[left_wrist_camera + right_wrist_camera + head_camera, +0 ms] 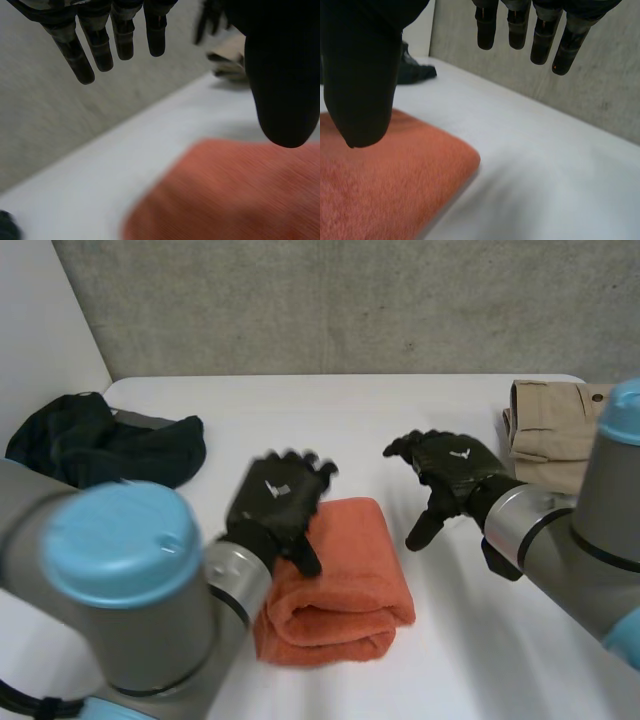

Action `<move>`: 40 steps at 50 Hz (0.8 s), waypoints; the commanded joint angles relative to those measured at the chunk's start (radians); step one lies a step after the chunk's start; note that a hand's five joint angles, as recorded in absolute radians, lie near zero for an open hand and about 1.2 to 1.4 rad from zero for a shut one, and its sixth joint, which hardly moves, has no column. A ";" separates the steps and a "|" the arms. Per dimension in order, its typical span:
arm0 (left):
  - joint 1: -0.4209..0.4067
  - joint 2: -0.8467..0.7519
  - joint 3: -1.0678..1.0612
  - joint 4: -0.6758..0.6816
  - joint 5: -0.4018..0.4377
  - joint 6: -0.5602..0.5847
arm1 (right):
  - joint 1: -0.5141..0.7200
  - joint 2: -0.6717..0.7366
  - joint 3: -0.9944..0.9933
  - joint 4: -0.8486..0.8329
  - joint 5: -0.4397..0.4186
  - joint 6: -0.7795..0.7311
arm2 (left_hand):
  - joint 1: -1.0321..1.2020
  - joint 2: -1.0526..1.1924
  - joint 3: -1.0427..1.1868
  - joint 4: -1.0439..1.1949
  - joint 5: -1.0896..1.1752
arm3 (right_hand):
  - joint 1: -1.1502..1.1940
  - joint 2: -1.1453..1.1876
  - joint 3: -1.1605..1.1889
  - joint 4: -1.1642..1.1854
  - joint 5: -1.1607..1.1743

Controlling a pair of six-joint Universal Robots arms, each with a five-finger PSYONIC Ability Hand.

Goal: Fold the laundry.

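A folded orange towel lies on the white table near its front. My left hand hovers over the towel's far left part, open, its fingers straight and holding nothing above the orange towel. To the right of the towel my right hand is lifted off the table, open too. Its fingers and thumb are spread apart, with only bare table under the thumb.
A dark garment lies heaped at the table's far left. Folded beige trousers sit at the far right, behind my right arm. A grey wall runs along the table's back edge.
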 commanded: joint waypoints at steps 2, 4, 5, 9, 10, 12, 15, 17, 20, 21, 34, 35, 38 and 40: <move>-0.042 -0.181 0.041 -0.036 -0.088 0.001 | 0.017 0.125 -0.043 0.019 0.014 -0.015 | -0.001 0.006 0.003 0.008 0.014 | -0.025 -0.045 -0.033 -0.057 -0.065; -0.042 -0.193 0.042 -0.043 -0.109 0.010 | 0.017 0.145 -0.044 0.021 0.011 -0.015 | -0.001 0.006 0.003 0.008 0.014 | -0.025 -0.045 -0.033 -0.057 -0.065; -0.042 -0.202 0.038 -0.058 -0.128 0.028 | 0.020 0.150 -0.044 0.019 0.009 -0.017 | -0.001 0.006 0.003 0.008 0.014 | -0.025 -0.045 -0.033 -0.057 -0.065; -0.041 -0.218 0.032 -0.103 -0.157 0.116 | 0.058 0.177 -0.044 0.019 0.003 -0.018 | -0.012 -0.006 -0.009 -0.004 0.002 | -0.025 -0.045 -0.033 -0.057 -0.065; -0.039 -0.219 0.030 -0.112 -0.158 0.136 | 0.072 0.182 -0.044 0.018 0.005 -0.020 | -0.012 -0.006 -0.009 -0.004 0.002 | -0.025 -0.045 -0.033 -0.057 -0.065; -0.036 -0.219 0.023 -0.121 -0.166 0.168 | 0.110 0.203 -0.052 0.013 0.005 -0.027 | -0.010 -0.003 -0.006 -0.001 0.005 | -0.025 -0.045 -0.033 -0.057 -0.065; -0.032 -0.216 0.007 -0.120 -0.171 0.189 | 0.140 0.235 -0.063 0.013 0.008 -0.055 | -0.012 -0.006 -0.009 -0.004 0.002 | -0.025 -0.045 -0.033 -0.057 -0.065; -0.032 -0.213 0.003 -0.118 -0.171 0.196 | 0.160 0.268 -0.069 0.013 0.015 -0.092 | -0.012 -0.006 -0.009 -0.004 0.002 | -0.025 -0.045 -0.033 -0.057 -0.065; -0.035 -0.211 0.001 -0.117 -0.171 0.196 | 0.167 0.303 -0.075 0.007 0.040 -0.136 | -0.018 -0.011 -0.015 -0.010 -0.004 | -0.025 -0.045 -0.033 -0.057 -0.065; -0.036 -0.211 0.001 -0.117 -0.169 0.196 | 0.167 0.311 -0.076 0.009 0.051 -0.145 | -0.018 -0.012 -0.015 -0.010 -0.004 | -0.025 -0.045 -0.033 -0.057 -0.065; -0.007 -0.176 0.021 -0.054 -0.126 0.197 | 0.158 0.279 -0.080 -0.027 0.120 -0.185 | -0.009 -0.003 -0.006 -0.001 0.005 | -0.025 -0.045 -0.033 -0.057 -0.065; -0.002 -0.153 0.022 -0.054 -0.111 0.197 | 0.157 0.248 -0.070 -0.042 0.120 -0.182 | -0.009 -0.003 -0.006 -0.001 0.005 | -0.025 -0.045 -0.033 -0.057 -0.065; 0.011 -0.058 0.026 -0.046 -0.031 0.194 | 0.157 0.194 -0.046 -0.082 0.127 -0.181 | -0.009 -0.003 -0.006 -0.001 0.005 | -0.025 -0.045 -0.033 -0.057 -0.065; 0.028 0.005 0.029 -0.046 0.042 0.190 | 0.157 0.125 0.014 -0.134 0.126 -0.182 | -0.021 -0.014 -0.018 -0.013 -0.007 | -0.025 -0.045 -0.033 -0.057 -0.065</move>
